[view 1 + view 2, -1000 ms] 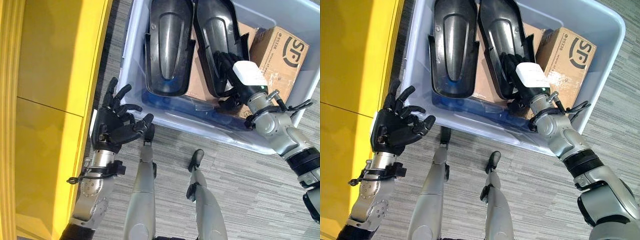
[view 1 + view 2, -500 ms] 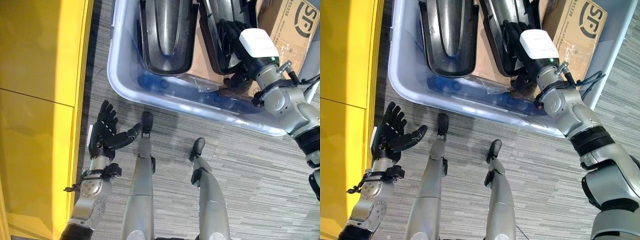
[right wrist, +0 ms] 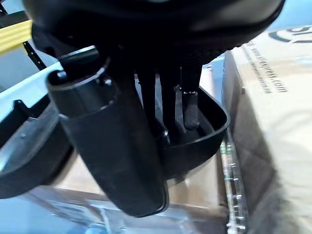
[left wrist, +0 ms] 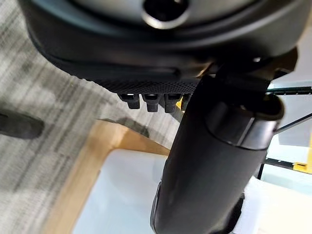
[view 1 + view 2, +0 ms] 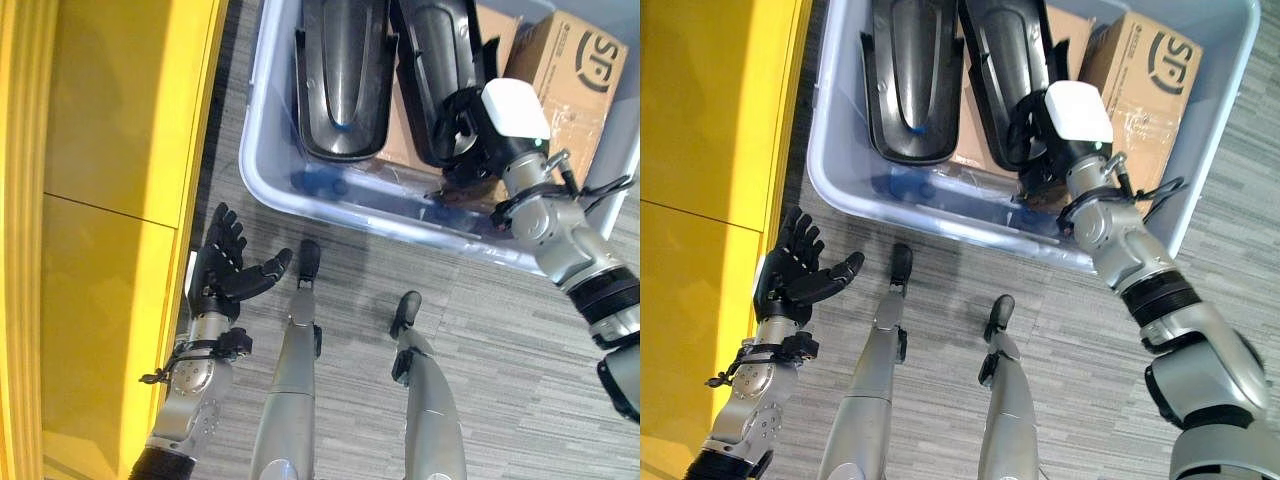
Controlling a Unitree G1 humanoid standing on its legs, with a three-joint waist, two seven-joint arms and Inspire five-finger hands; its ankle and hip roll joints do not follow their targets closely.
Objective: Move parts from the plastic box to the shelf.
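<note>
Right hand on black part in plastic box, left hand idle

Nearest: left hand (image 5: 222, 275) over grey carpet floor (image 5: 500, 380), fingers spread and relaxed, palm inward, holding nothing. Just beside yellow shelf (image 5: 110, 200), which runs along left side of both eye views. Close to box.

Further out: translucent plastic box (image 5: 845, 195) on floor, near rim just beyond left hand. Right hand (image 5: 1035, 140) reaches over near rim into box, white-covered back of hand up. In right wrist view, fingers (image 3: 190, 105) dip inside bowl of right black part (image 3: 195, 141), thumb (image 3: 117, 161) down outside its near edge: looks pinched on rim, though contact at fingertips hard to confirm.

Inside box: two black moulded parts side by side, hollow side up, long axis running away from robot. Left black part (image 5: 342, 80) free, untouched. Right black part under right hand, near end at hand. Both resting on flat brown cardboard (image 5: 970, 140) lining box bottom.

Farthest right in box: cardboard carton (image 5: 565, 75), just beside right black part, close to right hand's wrist.
</note>
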